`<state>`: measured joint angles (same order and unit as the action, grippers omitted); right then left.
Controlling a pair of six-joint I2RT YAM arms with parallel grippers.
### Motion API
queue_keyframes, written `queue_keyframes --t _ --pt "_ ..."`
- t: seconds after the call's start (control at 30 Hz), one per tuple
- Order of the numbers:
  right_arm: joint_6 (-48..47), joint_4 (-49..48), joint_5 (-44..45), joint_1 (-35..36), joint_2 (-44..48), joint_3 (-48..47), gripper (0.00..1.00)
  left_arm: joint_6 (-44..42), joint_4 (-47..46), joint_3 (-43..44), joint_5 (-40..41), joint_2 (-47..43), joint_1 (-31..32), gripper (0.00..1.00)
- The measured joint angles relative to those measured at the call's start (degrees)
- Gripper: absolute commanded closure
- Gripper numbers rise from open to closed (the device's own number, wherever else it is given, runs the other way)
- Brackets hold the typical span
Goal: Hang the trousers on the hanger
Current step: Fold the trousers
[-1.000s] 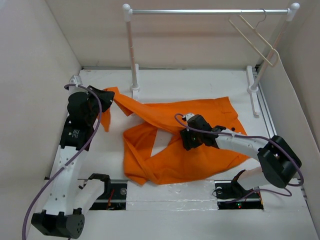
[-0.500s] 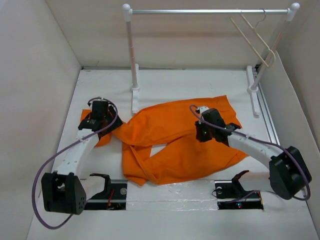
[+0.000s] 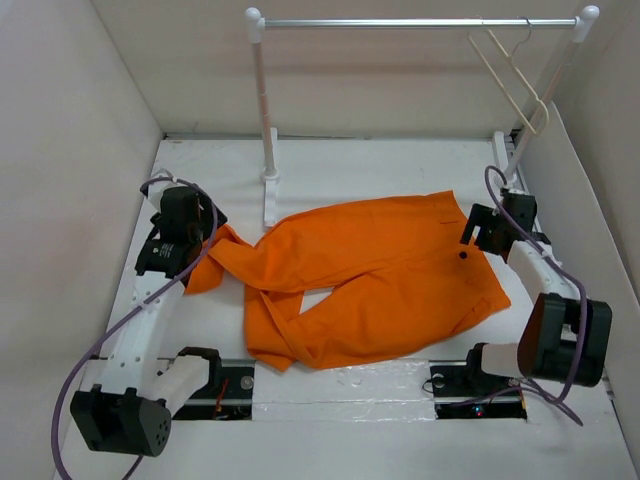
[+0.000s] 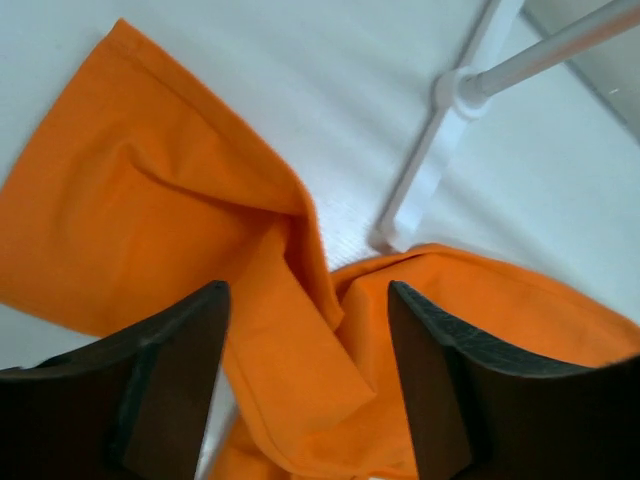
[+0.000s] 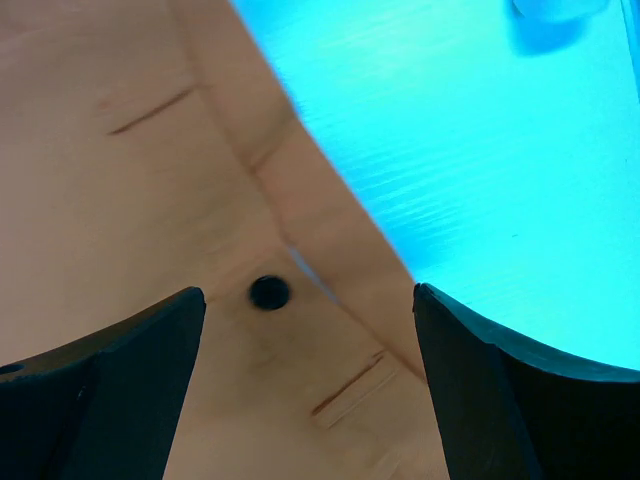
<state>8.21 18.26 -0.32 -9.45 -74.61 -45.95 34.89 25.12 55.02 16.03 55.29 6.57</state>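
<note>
The orange trousers (image 3: 380, 265) lie spread on the white table, waist to the right and legs trailing left. Their dark button (image 3: 463, 255) shows near the waistband. My left gripper (image 3: 195, 228) hovers open over the left leg end, and the left wrist view has folded orange cloth (image 4: 200, 200) below the gripper (image 4: 308, 295), with nothing pinched. My right gripper (image 3: 480, 232) stands open above the waistband; in its wrist view the button (image 5: 269, 292) lies just left of the gripper (image 5: 307, 292) centre. The cream hanger (image 3: 508, 78) hangs on the bar at top right.
A rack with white posts (image 3: 263, 100) and a silver bar (image 3: 420, 22) stands at the back; its feet (image 3: 270, 195) (image 3: 505, 185) rest on the table by the trousers. One rack foot (image 4: 430, 180) shows beyond the left gripper. Walls (image 3: 70, 200) close in both sides.
Both grippers have let go of the cloth and opened. The right arm swept from the trousers' middle to the waistband at the right; the left arm lowered. The trousers now lie flatter.
</note>
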Motion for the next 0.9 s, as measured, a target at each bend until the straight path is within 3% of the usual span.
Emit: queue_keyframes --t 0.1,0.27,0.33,0.37,0.43,0.47,0.67,0.87,0.9 --pt "-0.2 -1.2 -1.9 -4.0 -5.7 0.0 0.08 -0.3 -0.4 -2.8 -0.3 1.7 -2.2 0.24" --pt "-0.6 -4.3 -7.1 -6.3 -13.4 0.0 0.15 0.9 -2.3 -4.5 -0.6 5.5 -4.3 0.22" --pt "-0.9 -7.1 -10.1 -6.8 -14.4 0.1 0.33 1.8 -4.0 -4.6 -2.1 7.3 -5.1 0.22" --pt "-0.9 -8.9 -11.9 -7.5 -14.9 0.5 0.49 2.3 -4.8 -4.6 -2.6 8.2 -5.6 0.23" --pt "-1.0 -11.6 -14.7 -9.0 -15.5 1.8 0.97 3.2 -6.0 -4.6 -3.3 9.5 -6.3 0.23" --pt "-0.8 -12.7 -16.3 -10.2 -15.5 2.9 1.0 3.9 -6.9 -4.6 -3.7 9.9 -6.4 0.23" --pt "0.4 -10.7 -23.2 -19.1 -11.8 6.2 1.0 4.6 -8.6 -4.6 -5.0 10.5 -6.6 0.23" --pt "2.0 -0.1 -17.8 -24.0 8.1 5.6 1.0 4.3 -9.0 -4.6 -5.2 11.5 -6.7 0.23" --pt "2.2 1.3 -15.8 -24.1 11.9 4.9 0.86 4.1 -9.0 -4.6 -5.1 11.5 -6.6 0.23"
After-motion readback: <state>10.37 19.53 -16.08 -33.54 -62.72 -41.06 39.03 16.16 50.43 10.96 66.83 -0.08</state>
